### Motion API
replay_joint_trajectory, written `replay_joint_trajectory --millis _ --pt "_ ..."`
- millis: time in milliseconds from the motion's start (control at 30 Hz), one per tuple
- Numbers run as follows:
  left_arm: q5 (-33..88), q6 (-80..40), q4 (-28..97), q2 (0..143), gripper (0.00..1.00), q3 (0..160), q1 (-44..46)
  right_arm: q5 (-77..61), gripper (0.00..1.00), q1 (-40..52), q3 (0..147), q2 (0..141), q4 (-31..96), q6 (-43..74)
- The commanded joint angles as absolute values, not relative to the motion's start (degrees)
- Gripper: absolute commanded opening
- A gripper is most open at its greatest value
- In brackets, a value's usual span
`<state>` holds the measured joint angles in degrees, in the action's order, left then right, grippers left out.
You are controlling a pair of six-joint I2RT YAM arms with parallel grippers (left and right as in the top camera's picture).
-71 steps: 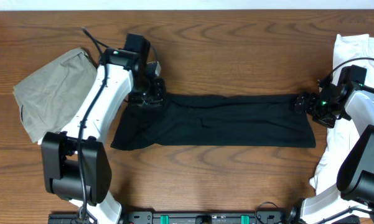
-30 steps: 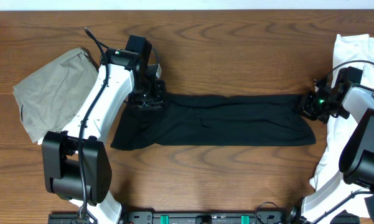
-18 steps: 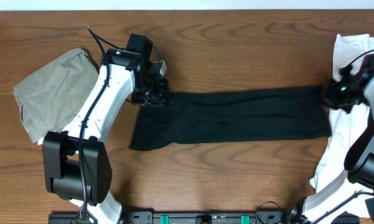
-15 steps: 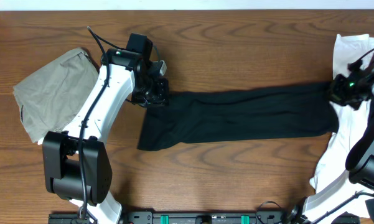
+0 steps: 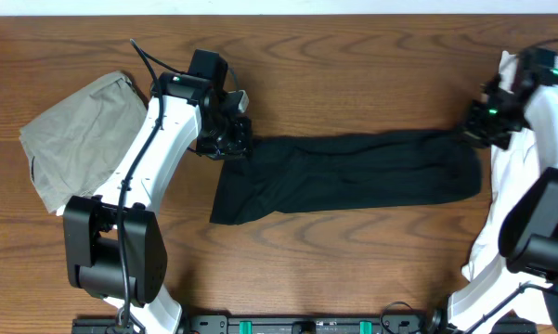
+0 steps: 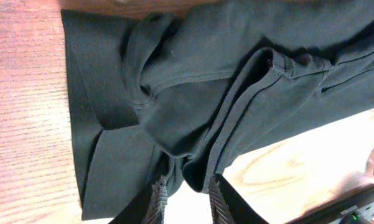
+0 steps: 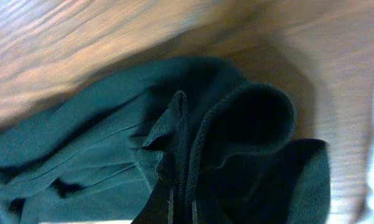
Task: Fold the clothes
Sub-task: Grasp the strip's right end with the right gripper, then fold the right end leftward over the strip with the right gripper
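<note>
Looking down on the desk (image 5: 353,56), we see the black garment (image 5: 353,172) stretched out as a long, narrow band across the middle, with one arm at each end. The left arm (image 5: 153,158) reaches in from the near left, and its jaws sit at the band's upper left corner. In the left wrist view the black garment (image 6: 193,74) lies in rumpled folds with a stitched hem running through them. There the jaws stand a little apart, empty above the fabric, with the wood of the desk (image 6: 25,93) showing at either side.

The right arm (image 5: 548,102) comes in from the far right, and its jaws meet the band's upper right corner. The right wrist view is blurred, but we can make out the black garment (image 7: 81,155) gathered into a ridge with a rounded loop of hem, and the jaws pressed tight on that ridge.

An olive-grey garment (image 5: 84,134) lies crumpled at the left of the desk, just beside the left arm. A white garment (image 5: 497,186) runs along the right edge beneath the right arm. The black band's right end stops just short of it.
</note>
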<state>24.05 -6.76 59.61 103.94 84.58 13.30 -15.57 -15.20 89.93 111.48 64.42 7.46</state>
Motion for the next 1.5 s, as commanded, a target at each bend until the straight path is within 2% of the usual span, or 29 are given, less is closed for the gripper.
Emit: replay_joint_trajectory --millis 0,467,1000,1100,1167,1233,1367,1467 --pt "24.64 -5.61 59.88 102.65 0.26 84.66 13.43 -15.57 0.01 -9.39 91.02 109.43 64.77 11.11" --pt "24.64 -5.61 59.46 102.65 0.26 84.66 13.43 -2.92 0.01 13.13 91.00 109.45 64.90 26.52" --pt "24.64 -5.61 59.72 102.65 0.27 84.64 13.43 -0.21 0.01 23.90 88.44 109.51 58.04 30.20" --pt "24.64 -5.61 59.88 102.65 0.26 84.64 13.43 -0.21 0.11 24.95 88.44 109.51 57.84 30.17" --pt "24.64 -5.61 59.90 102.65 0.26 84.64 13.43 -0.25 0.12 25.52 88.42 109.51 57.91 30.17" --pt "24.64 -5.61 59.90 102.65 0.26 84.64 13.43 -0.27 0.18 26.06 88.42 109.51 58.28 29.85" --pt "24.64 -5.61 59.88 102.65 0.27 84.64 13.43 -0.01 0.23 26.55 88.42 109.51 60.05 27.53" --pt "24.64 -5.61 59.88 102.65 0.26 84.64 13.43 4.25 0.22 25.93 88.42 109.51 61.95 27.44"
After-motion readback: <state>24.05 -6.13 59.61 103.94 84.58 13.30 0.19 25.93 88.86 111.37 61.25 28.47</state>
